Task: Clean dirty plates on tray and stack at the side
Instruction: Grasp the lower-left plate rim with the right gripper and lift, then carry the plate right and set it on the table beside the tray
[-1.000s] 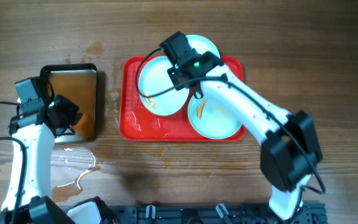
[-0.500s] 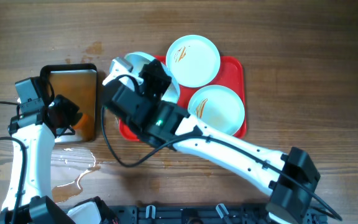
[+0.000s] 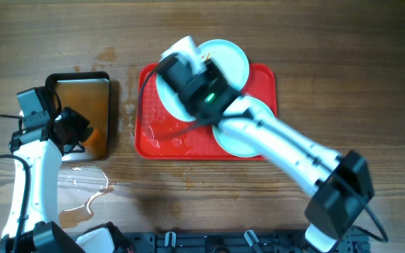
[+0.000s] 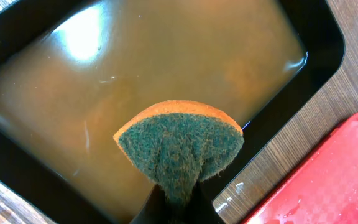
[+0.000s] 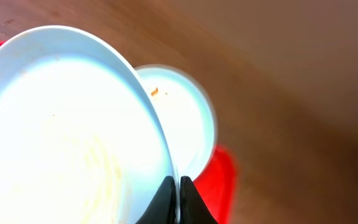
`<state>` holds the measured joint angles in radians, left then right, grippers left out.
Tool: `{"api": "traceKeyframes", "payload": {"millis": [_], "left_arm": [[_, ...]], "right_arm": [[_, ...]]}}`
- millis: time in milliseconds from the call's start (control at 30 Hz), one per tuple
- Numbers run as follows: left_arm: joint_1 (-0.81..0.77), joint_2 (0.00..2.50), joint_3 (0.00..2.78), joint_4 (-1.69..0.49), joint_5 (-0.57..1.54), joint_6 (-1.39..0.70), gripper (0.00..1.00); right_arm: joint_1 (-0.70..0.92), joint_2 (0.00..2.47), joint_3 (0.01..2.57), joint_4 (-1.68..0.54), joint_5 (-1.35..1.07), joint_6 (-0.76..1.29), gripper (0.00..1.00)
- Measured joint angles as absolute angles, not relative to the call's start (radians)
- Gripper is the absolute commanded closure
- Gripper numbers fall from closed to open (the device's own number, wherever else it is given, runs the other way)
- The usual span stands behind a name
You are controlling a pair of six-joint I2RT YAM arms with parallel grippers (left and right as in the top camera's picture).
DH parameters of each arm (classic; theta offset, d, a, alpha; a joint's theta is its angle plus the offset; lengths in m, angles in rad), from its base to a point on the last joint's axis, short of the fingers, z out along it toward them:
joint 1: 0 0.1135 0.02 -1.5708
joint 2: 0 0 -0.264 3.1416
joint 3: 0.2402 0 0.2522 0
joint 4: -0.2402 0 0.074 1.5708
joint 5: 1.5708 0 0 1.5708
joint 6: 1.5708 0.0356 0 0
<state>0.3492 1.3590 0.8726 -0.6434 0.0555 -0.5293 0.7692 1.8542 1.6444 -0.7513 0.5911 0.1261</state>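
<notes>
Tool (image 4: pixel 176 206) pinches sponge (image 4: pixel 179 140) (green face showing) over brown-water pan (image 4: pixel 319 37); tray (image 4: pixel 340 171) beside.

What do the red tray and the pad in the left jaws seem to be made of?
Tray: probably plastic, glossy bright red, with water pooling on its smooth surface. Pad: looks like an orange foam sponge with a coarse green fibrous scouring face.
</notes>
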Motion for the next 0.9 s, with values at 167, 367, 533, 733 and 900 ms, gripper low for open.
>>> {"api": "traceKeyframes", "payload": {"millis": [167, 367, 533, 733, 900], "left_arm": [[0.349, 1.359, 0.873, -0.644, 0.059, -0.529, 0.96], [0.349, 1.359, 0.873, -0.642, 0.059, -0.529, 0.96], [0.349, 1.365, 0.873, -0.637, 0.059, -0.529, 0.96], [0.349, 1.366, 0.873, -0.636, 0.059, -0.529, 0.96], [0.349, 1.367, 0.873, -0.630, 0.067, -0.529, 0.96]], "right_arm": [[0.403, 1.844, 1.644, -0.775, 0.021, 0.299, 0.96], [-0.060, 1.829, 1.575, -0.843, -0.189, 0.352, 0.96], [-0.331, 1.822, 1.358, -0.673, -0.118, 0.367, 0.96], [-0.384, 1.821, 1.214, -0.530, -0.112, 0.356, 0.40], [-0.353, 1.821, 1.215, -0.554, -0.327, 0.266, 0.29]]}}
